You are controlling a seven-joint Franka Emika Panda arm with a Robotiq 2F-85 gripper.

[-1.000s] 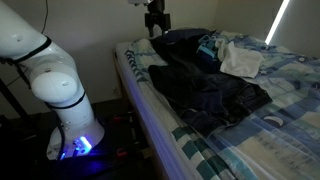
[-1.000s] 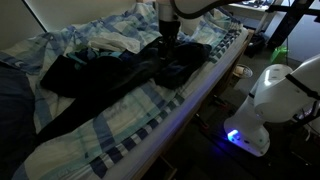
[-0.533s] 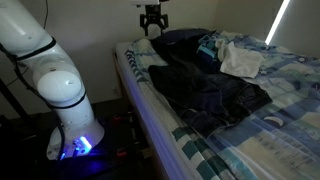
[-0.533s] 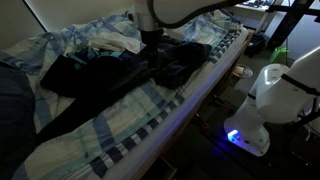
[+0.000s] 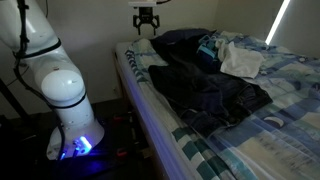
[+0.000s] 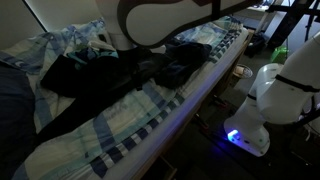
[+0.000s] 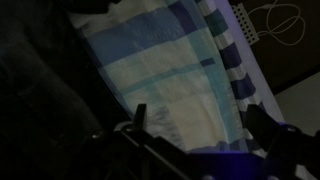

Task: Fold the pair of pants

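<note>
The pair of pants (image 5: 212, 92) is dark, nearly black denim, lying crumpled across the plaid bed sheet (image 5: 262, 125). In the other exterior view the pants (image 6: 92, 76) stretch over the middle of the bed. My gripper (image 5: 145, 20) hangs open, high above the bed's far left edge and clear of the pants. The wrist view shows its two fingers (image 7: 140, 116) spread apart over pale plaid sheet (image 7: 165, 70), with nothing between them. There the pants (image 7: 40, 85) fill the dark left side.
A small white cloth (image 5: 240, 62) lies on the sheet beside the pants. The robot base (image 5: 70, 100) with a blue light stands on the floor next to the bed edge (image 5: 150, 115). A thick arm link (image 6: 160, 18) blocks the top of an exterior view. A white cable (image 7: 275, 20) lies on the floor.
The open gripper has drifted sideways away from above the pants toward the bed's edge. The arm has swung across the top of one exterior view.
</note>
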